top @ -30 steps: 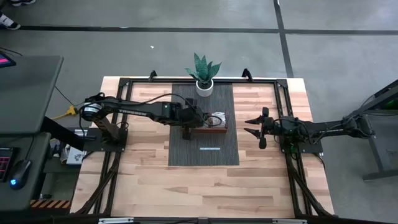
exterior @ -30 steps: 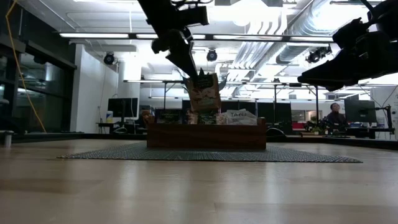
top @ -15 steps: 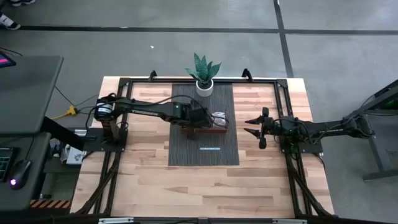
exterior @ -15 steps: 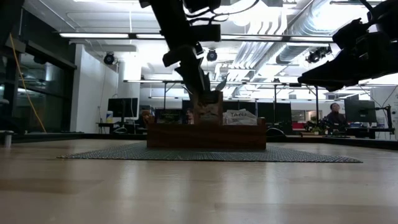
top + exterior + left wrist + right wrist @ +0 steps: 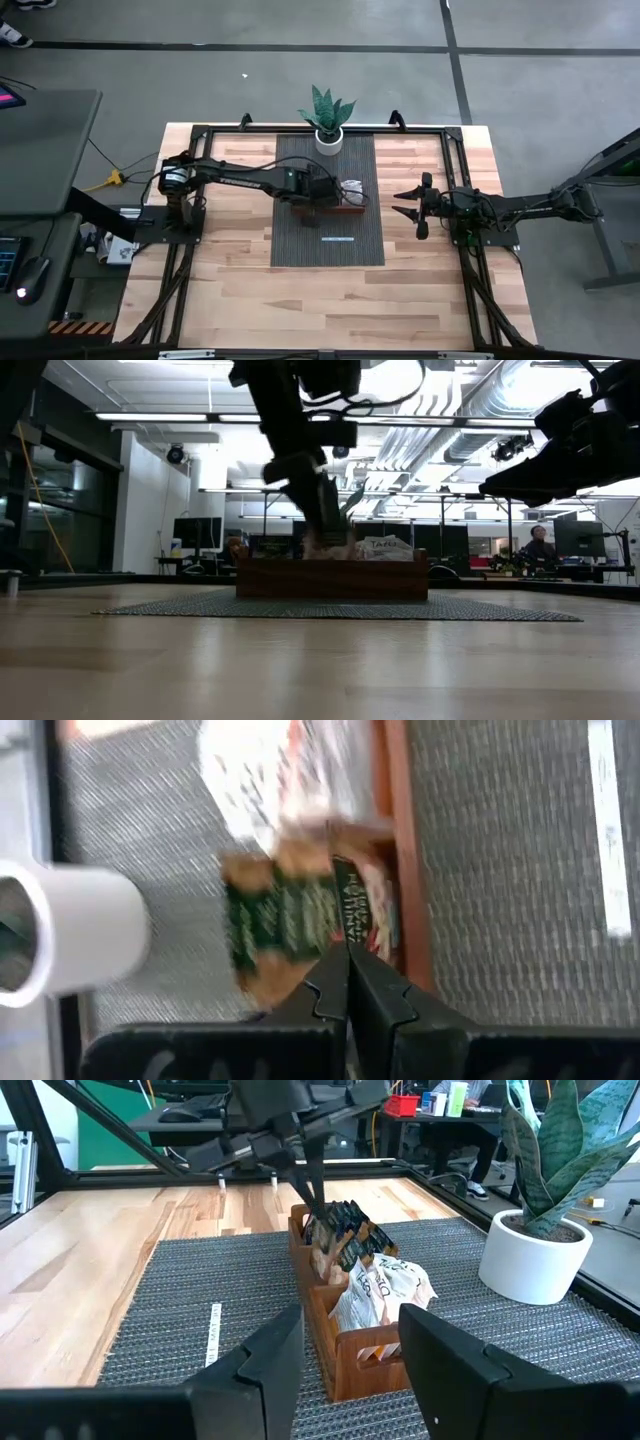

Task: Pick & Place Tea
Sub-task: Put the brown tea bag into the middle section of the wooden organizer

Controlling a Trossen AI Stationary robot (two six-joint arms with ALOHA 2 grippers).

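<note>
Down in the wooden tray [image 5: 345, 1345], your dark green tea packet [image 5: 300, 915] stood in the middle compartment, pinched by the left gripper [image 5: 347, 960]. Right of the tray, well apart, your right gripper [image 5: 410, 201] hung with fingers spread, holding nothing.

Bright ceiling glare, blurred wrist close-up.

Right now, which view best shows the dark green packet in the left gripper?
Left wrist view: the dark green packet shows near its middle, pinched at the left gripper. Right wrist shows it smaller, above the tray; high and low views hide it.
</note>
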